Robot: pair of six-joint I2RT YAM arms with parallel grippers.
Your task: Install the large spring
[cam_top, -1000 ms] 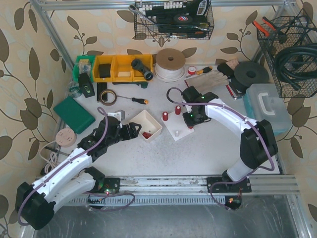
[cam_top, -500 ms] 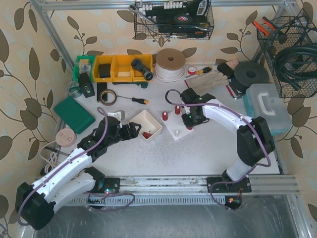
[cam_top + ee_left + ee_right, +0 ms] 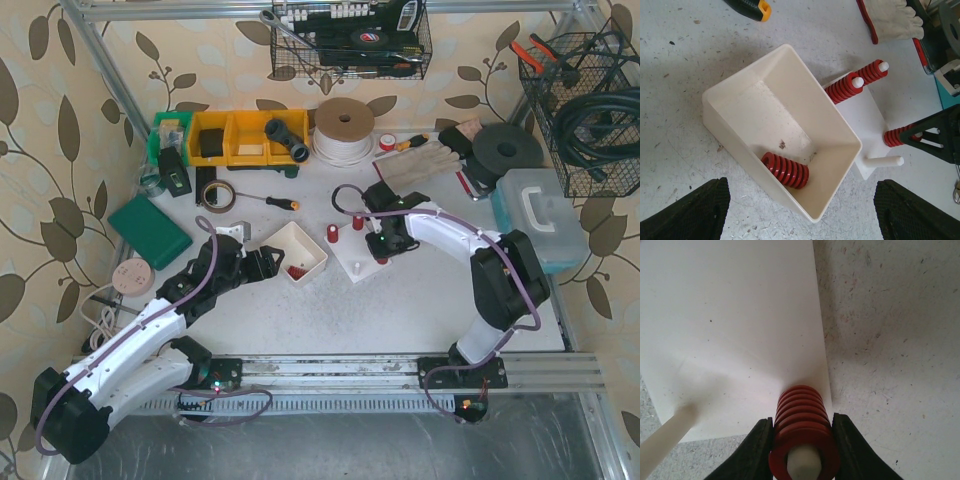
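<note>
Left gripper (image 3: 262, 266): jaws spread, empty, hanging over white bin (image 3: 740, 82). One loose red spring (image 3: 785, 170) lies on its side in the bin's near end.

Right of bin: white base plate (image 3: 730, 315). Right gripper (image 3: 802, 452) pinches the large spring (image 3: 801, 410), threaded over its peg (image 3: 803, 463). Long axis upright along the peg, directly under the tool; a straight lift-off looks right. Right arm nearer. Bare peg (image 3: 883, 161) just left.

Farther: two seated springs (image 3: 845, 90). No legible writing.

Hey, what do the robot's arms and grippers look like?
The left arm and right arm are white shells with black joints, each with a looping purple cable. The left gripper and right gripper are black; the left fingers look textured, the right fingers smooth.
</note>
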